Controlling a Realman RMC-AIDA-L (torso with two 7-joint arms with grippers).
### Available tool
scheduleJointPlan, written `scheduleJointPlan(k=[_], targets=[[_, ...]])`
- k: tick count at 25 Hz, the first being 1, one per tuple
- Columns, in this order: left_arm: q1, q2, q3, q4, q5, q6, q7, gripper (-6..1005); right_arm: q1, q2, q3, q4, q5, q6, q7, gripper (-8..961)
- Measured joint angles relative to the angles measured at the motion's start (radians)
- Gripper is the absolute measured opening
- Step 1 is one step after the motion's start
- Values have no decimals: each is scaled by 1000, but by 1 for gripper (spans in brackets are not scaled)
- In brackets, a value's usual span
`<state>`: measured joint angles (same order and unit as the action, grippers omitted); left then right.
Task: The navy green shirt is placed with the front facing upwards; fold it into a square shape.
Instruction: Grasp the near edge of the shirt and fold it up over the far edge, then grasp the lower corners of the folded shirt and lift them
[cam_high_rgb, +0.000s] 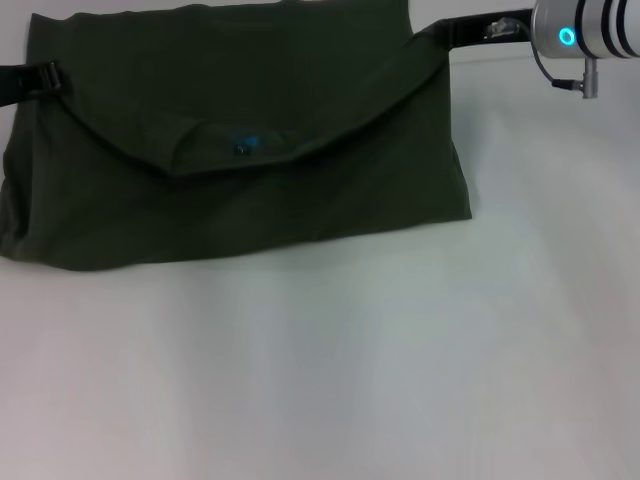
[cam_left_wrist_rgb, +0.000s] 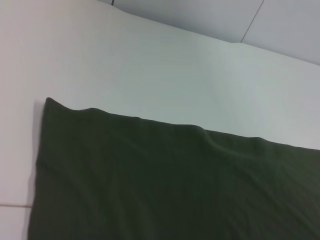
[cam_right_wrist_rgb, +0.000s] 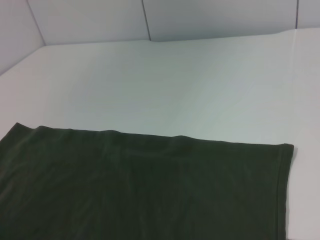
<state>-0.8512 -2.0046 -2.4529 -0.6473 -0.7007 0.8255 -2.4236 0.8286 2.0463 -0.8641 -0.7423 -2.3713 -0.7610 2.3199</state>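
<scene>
The navy green shirt (cam_high_rgb: 300, 190) lies on the white table (cam_high_rgb: 330, 370) as a wide band. Its upper part is folded toward me in a V-shaped flap. The ribbed collar with the small blue logo (cam_high_rgb: 246, 143) sits at the flap's tip. My left gripper (cam_high_rgb: 42, 80) is at the flap's left corner, touching the cloth edge. My right gripper (cam_high_rgb: 452, 34) is at the flap's far right corner. Each wrist view shows only plain green cloth, the shirt (cam_left_wrist_rgb: 175, 185) and the shirt (cam_right_wrist_rgb: 140, 190), ending in a straight edge on the table. The chest lettering is hidden.
The right arm's silver wrist with a blue ring light (cam_high_rgb: 585, 30) hangs over the table's far right. White table surface stretches from the shirt's near edge toward me. Pale wall panels (cam_right_wrist_rgb: 200, 20) stand beyond the table.
</scene>
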Motion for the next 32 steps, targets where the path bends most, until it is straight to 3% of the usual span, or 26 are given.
scheduleJointPlan(k=[18,24,27,32], targets=[[-2,-5,2,6,5,-38,-10,74,20,11,-52,3,-3,44,-41,62],[8,-9,46,4,32,-61,-84,82,24,12,-69,14,-30,82,-43,64],[8,-9,50,3,33,-62,-85,298,25,9,-69,17,-32,93,-44,65],[6,-9,50,-1,33,-59,-86,504,21,-8,-66,31,-33,98,-42,298]])
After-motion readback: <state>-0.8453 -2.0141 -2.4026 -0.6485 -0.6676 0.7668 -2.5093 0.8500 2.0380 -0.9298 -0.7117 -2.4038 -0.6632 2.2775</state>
